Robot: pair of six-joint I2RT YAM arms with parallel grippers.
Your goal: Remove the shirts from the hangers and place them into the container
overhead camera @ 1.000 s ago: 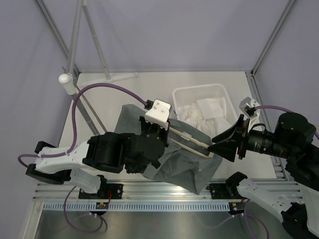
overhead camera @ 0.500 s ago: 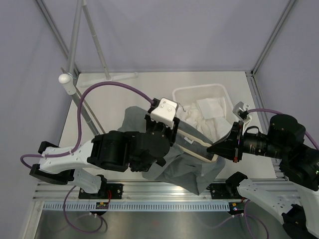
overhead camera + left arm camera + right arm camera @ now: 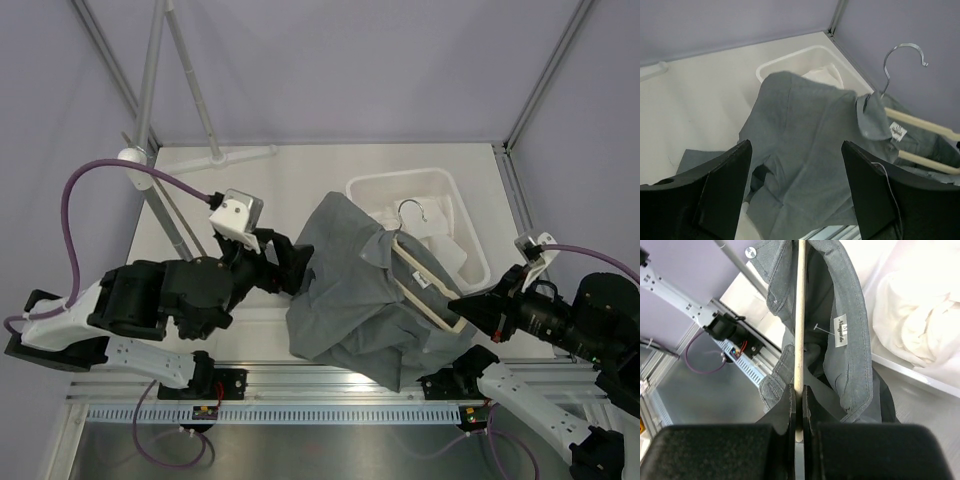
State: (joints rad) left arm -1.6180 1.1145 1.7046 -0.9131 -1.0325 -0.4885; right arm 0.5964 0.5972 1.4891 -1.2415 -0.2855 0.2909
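The grey-green shirt [image 3: 345, 285] hangs on a light-wood hanger [image 3: 428, 292] whose metal hook [image 3: 410, 210] points toward the white container [image 3: 400, 181]. My right gripper [image 3: 462, 312] is shut on the hanger's wooden bar [image 3: 799, 315], with the shirt's collar [image 3: 847, 340] draped beside it. My left gripper [image 3: 300, 275] stands open just left of the shirt and holds nothing. In the left wrist view the shirt [image 3: 810, 135] fills the space ahead of the wide-apart fingers [image 3: 722, 185], and the hook [image 3: 900, 55] rises at the right. A white shirt [image 3: 425, 235] lies crumpled in the container.
A grey pole stand [image 3: 150, 100] with a white knob [image 3: 132, 157] rises at the back left. A slotted aluminium rail [image 3: 300, 385] runs along the table's near edge. The container's rim [image 3: 900, 367] lies just right of the hanger.
My left gripper opened, let go and drew back to the left. My right gripper shut on the hanger's end and pulled it right and down.
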